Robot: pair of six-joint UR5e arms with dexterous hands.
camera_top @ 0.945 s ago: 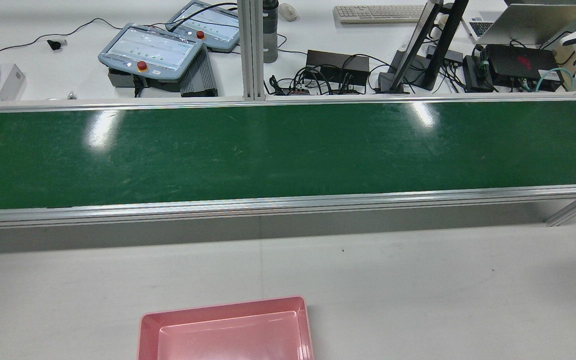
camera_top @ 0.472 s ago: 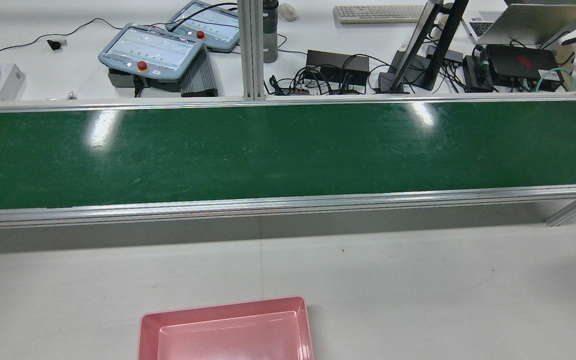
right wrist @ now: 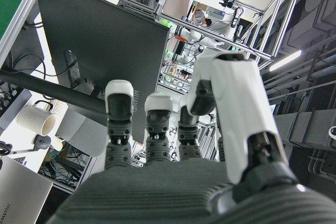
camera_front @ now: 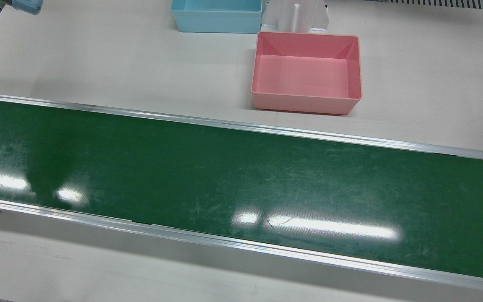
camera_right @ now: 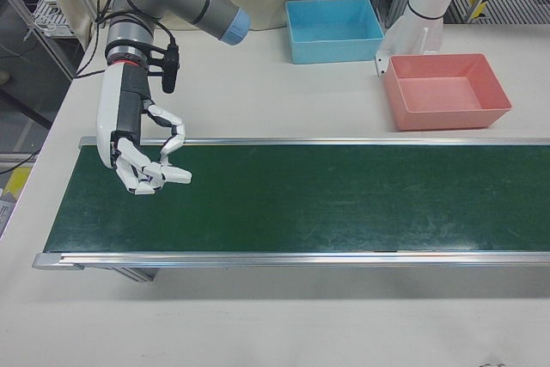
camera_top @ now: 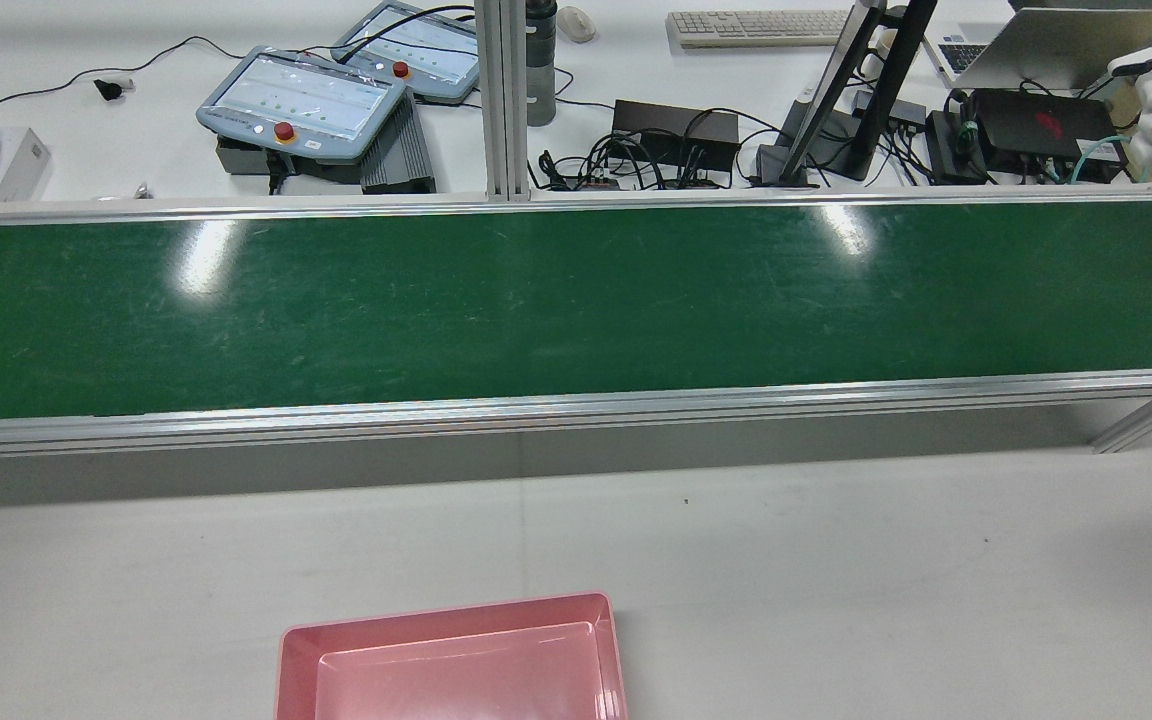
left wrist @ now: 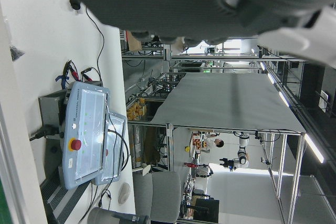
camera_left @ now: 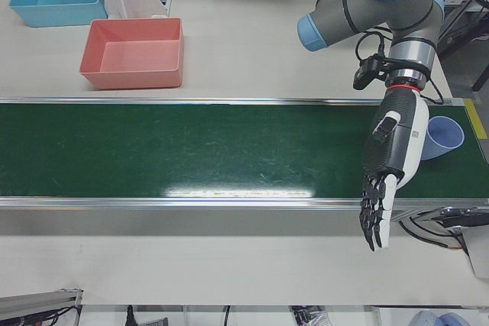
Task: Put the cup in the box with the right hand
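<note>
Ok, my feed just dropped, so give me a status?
Right hand open, empty, over belt end. Left hand open, empty, far end. Cup by left hand, not held. Pink box empty; path clear.

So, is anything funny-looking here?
Yes. The blue cup stands upright at the belt's end, beside the left hand, far from the right hand meant to grab it.

Rear, front views oppose — share belt (camera_top: 536, 300) (overhead).
</note>
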